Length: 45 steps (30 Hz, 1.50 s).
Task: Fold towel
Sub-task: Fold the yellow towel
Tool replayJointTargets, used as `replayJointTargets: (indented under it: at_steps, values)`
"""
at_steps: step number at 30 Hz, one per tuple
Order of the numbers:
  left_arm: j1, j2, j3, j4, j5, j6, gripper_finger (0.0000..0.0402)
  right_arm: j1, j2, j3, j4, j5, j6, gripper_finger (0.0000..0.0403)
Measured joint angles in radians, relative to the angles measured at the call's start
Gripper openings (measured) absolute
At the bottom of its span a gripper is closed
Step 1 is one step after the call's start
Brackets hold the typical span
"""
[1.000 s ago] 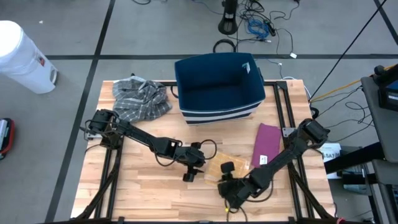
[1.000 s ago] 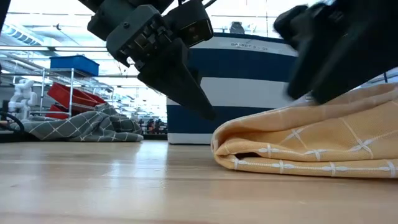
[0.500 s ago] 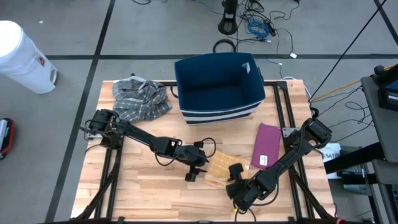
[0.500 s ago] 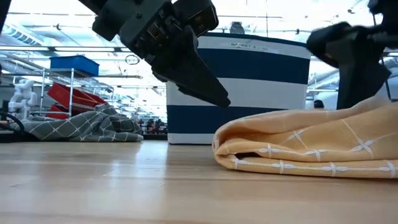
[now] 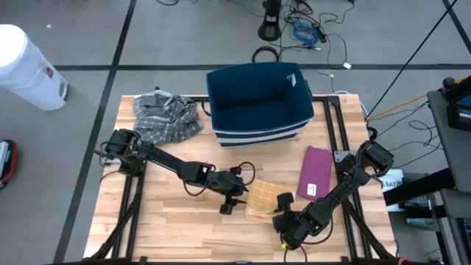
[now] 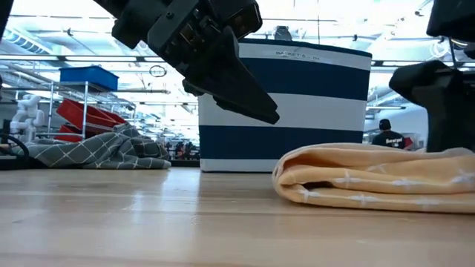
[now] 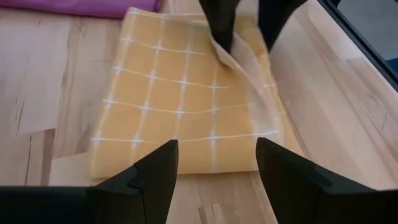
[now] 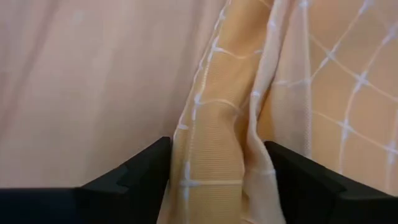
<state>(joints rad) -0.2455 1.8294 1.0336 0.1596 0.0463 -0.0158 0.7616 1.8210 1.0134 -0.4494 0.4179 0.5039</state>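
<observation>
1. The yellow towel (image 5: 262, 200) lies folded on the table (image 5: 169, 221), at the lower centre of the high view, just left of the purple cloth (image 5: 315, 172). The right gripper (image 5: 282, 208) is at its lower right edge with its fingers apart; in the right wrist view a loose ridge of cloth stands between them, not clamped.
2. If this arm pulls away low, I think a finger can catch that ridge and drag the top layer open.
3. The left gripper (image 5: 229, 200) hovers at the towel's left edge, fingers apart and holding nothing. If it pushes in from this side, it can shift the whole bundle toward the purple cloth.
4. In the low view the fold looks thick and rounded, so it may spring open by itself.
</observation>
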Motion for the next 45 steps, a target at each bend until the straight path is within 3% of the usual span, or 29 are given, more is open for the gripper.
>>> replayJointTargets:
  at_steps: [5, 13, 15, 22, 35, 41, 45]
  values:
    - [-0.001, 0.0, 0.0, 0.0, 0.0, -0.001, 0.0222, -0.009, 0.016, 0.001, -0.012, 0.028, -0.022, 0.0199]
    - [-0.001, 0.0, 0.0, -0.001, 0.0, -0.001, 0.0222, -0.026, 0.06, 0.004, 0.014, -0.008, -0.039, 0.0035]
    - [-0.001, 0.0, 0.0, -0.001, 0.0, -0.001, 0.0222, -0.027, 0.056, 0.011, 0.025, -0.005, -0.074, 0.0012]
    - [-0.001, 0.0, 0.0, -0.001, -0.001, -0.001, 0.0222, -0.03, 0.048, 0.059, -0.033, 0.05, -0.165, 0.0005]
    - [0.0, 0.0, 0.0, -0.001, -0.011, 0.0, 0.0222, -0.07, 0.041, 0.288, -0.689, 0.108, -0.173, 0.0001]
    - [0.0, 0.0, 0.0, -0.002, -0.011, -0.001, 0.0222, -0.14, 0.04, 0.295, -0.934, 0.1, 0.069, 0.0001]
    - [0.001, 0.0, 0.0, -0.002, -0.011, 0.0, 0.0222, -0.185, 0.04, 0.295, -0.988, 0.058, 0.221, 0.0]
